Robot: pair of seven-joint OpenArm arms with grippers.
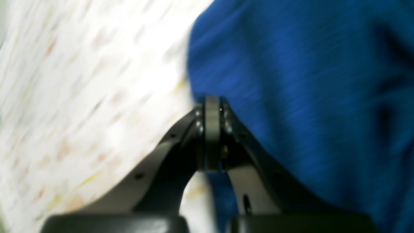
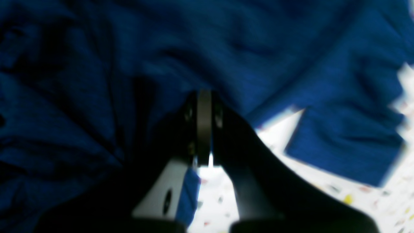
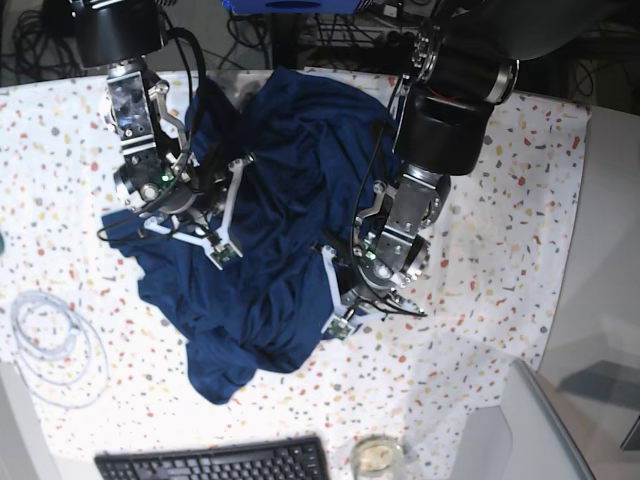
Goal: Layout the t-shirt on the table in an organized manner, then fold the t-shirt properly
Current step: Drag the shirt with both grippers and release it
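The t-shirt (image 3: pixel 290 200) lies bunched and creased in the middle of the speckled table (image 3: pixel 480 330), a dark blue heap with one sleeve (image 2: pixel 346 145) spread flat. My left gripper (image 3: pixel 335 292) is at the heap's near right edge. In the left wrist view its jaws (image 1: pixel 212 101) are shut at the border of the t-shirt (image 1: pixel 291 81) and the table (image 1: pixel 81 97), with a blue strip between the fingers. My right gripper (image 3: pixel 225 215) sits on the heap's left side; its jaws (image 2: pixel 203 94) are shut in the t-shirt (image 2: pixel 129 48), fabric hanging beside them.
A black keyboard (image 3: pixel 215 462) and a small glass jar (image 3: pixel 378 455) stand at the near edge. A coiled white cable (image 3: pixel 50 340) lies at the left. Bare grey surface (image 3: pixel 605 300) borders the cloth on the right. Dark cables run along the far edge.
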